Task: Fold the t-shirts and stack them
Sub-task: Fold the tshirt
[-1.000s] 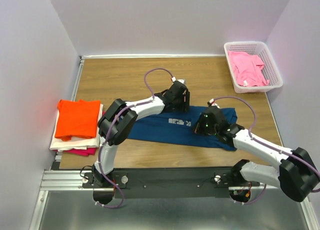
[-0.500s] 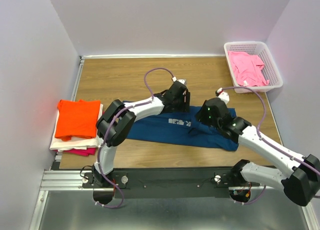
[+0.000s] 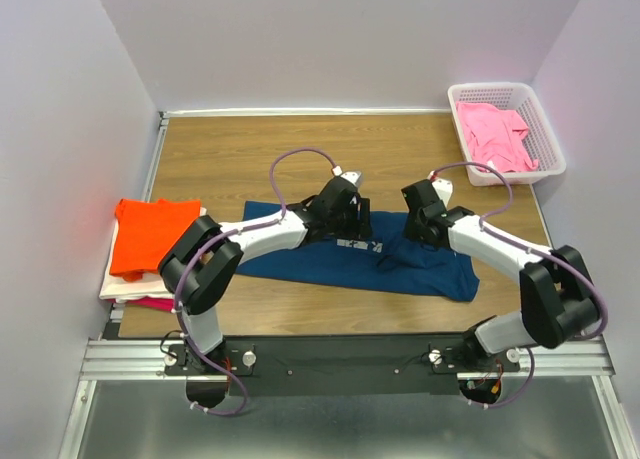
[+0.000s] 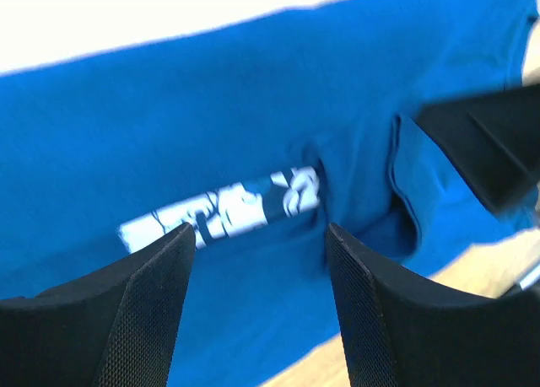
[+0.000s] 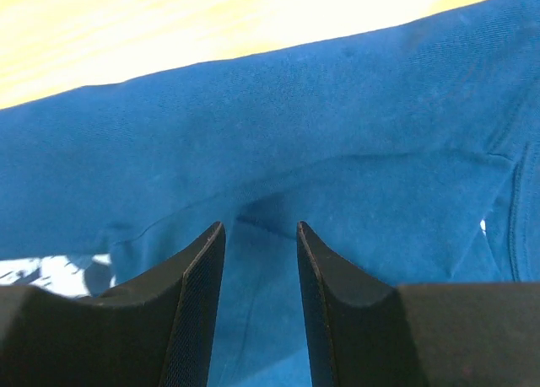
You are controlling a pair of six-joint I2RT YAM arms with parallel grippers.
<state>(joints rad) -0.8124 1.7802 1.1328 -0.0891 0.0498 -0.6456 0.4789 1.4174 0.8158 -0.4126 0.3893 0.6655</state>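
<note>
At the left edge of the wooden counter (image 3: 240,159) sits the finished pile: a folded orange cotton t-shirt (image 3: 152,234) on top, a white t-shirt (image 3: 125,284) under it and a magenta t-shirt (image 3: 165,302) at the bottom. Leave that pile alone for now.

Moving right, your left claw (image 4: 257,239) hangs over the dark navy short-sleeved t-shirt (image 3: 320,264), which lies spread as a long band across the middle of the counter. Its fingers stand wide apart with nothing between them, and the small white chest print (image 4: 224,210) shows in the gap.

Further right, your right claw (image 5: 259,235) is likewise parted and empty, poised low over plain navy cloth near the shirt's far edge. A rumpled ridge sits in the fabric just beside it.

By the look of it, the step in hand is the next fold of the navy shirt. To do it well:
- Bring both claws down on the same long edge, well apart from each other.
- Pinch every layer at that edge, not just the top one.
- Lift both sides level and together so the band does not twist.
- Flatten the ridge on the right before you crease, or it will be folded in.

At the far right corner, the white plastic lattice basket (image 3: 548,139) holds a crumpled pink t-shirt (image 3: 495,139), waiting its turn.
</note>
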